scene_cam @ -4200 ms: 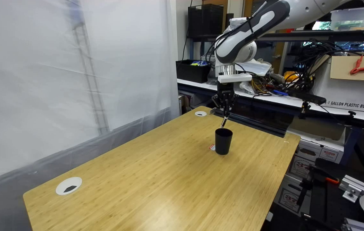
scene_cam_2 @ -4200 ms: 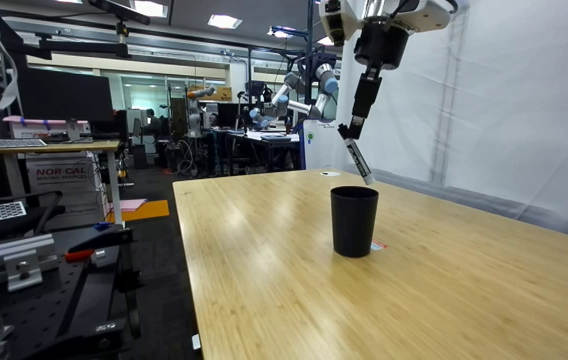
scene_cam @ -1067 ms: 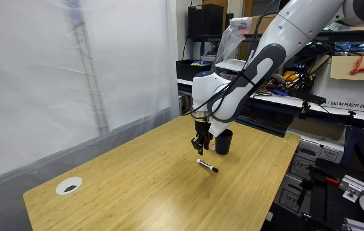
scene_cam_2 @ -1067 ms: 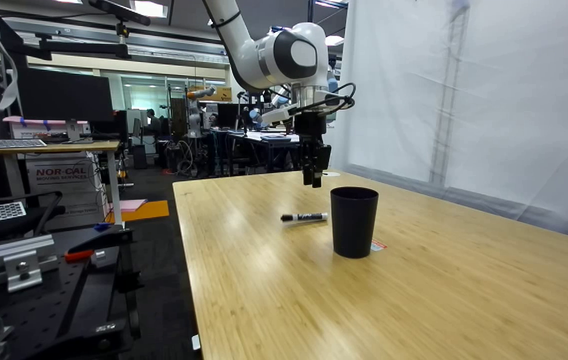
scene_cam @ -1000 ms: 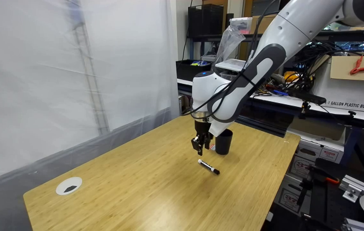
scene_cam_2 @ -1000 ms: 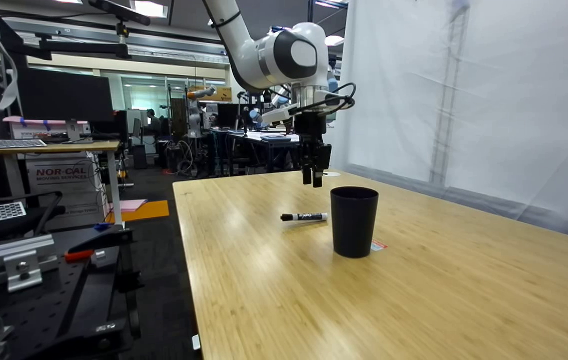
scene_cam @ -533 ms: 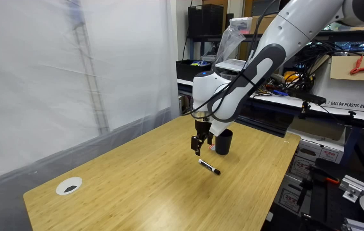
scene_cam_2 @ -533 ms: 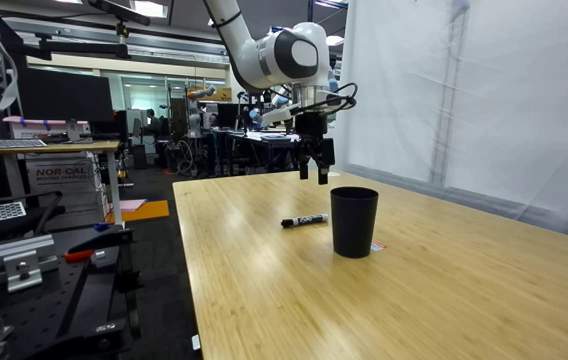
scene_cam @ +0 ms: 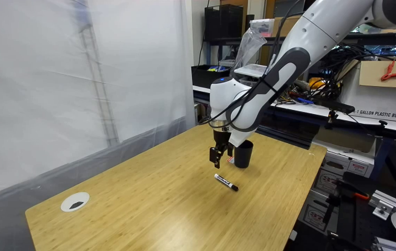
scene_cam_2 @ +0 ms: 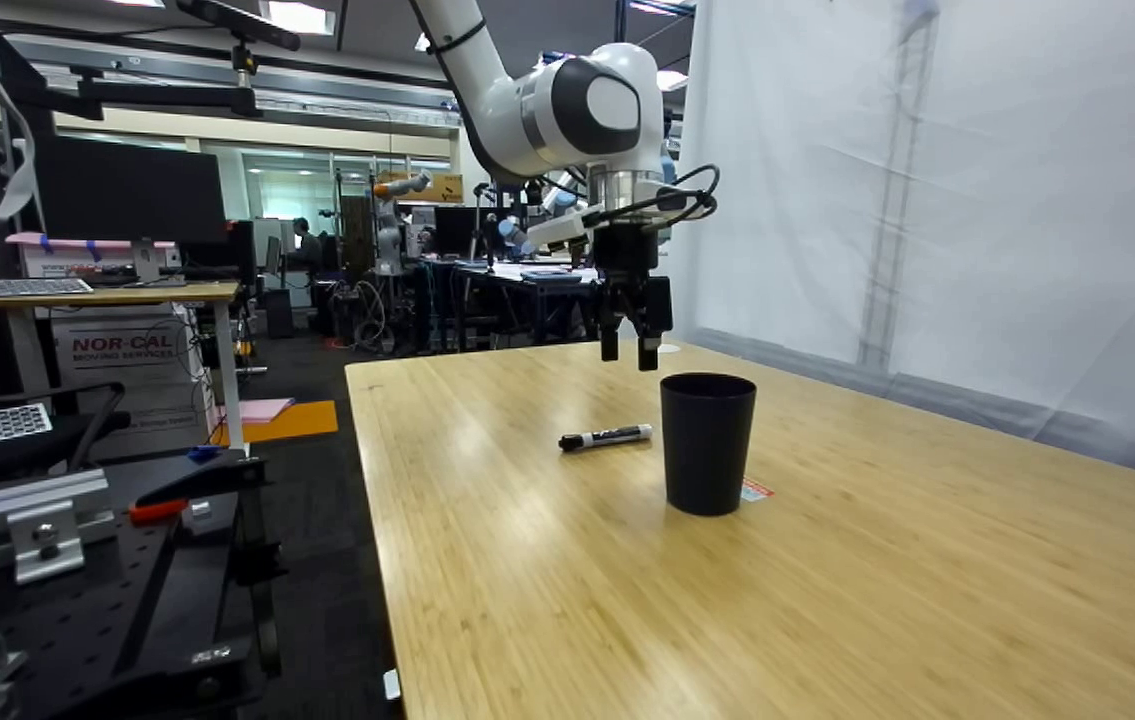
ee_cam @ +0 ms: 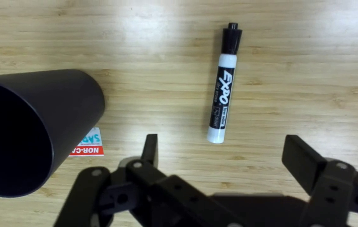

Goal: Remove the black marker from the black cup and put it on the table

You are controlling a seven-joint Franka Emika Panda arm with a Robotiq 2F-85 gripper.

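Observation:
The black marker (ee_cam: 223, 94), white-bodied with a black cap and label, lies flat on the wooden table (scene_cam: 149, 195). Beside it, a short gap away, the black cup (scene_cam_2: 709, 450) stands upright. Looking into its mouth in the wrist view, I see only dark, so its inside cannot be made out. My gripper (ee_cam: 222, 148) hangs above the table near the marker's white end, fingers spread wide and nothing held. In both exterior views the gripper (scene_cam: 223, 160) is clearly higher than the marker (scene_cam: 226, 182) and not touching it.
A small red and white sticker (ee_cam: 87, 150) lies on the table by the cup's base. A white round cable cover (scene_cam: 75, 202) is set into a table corner. Behind the arm runs a cluttered shelf (scene_cam: 309, 108). A white curtain (scene_cam: 79, 87) hangs along one side.
Several seconds ago the marker hung from my gripper over the cup; now it lies on the table. During the last second the fingers spread apart, and the marker shifted slightly on the table.

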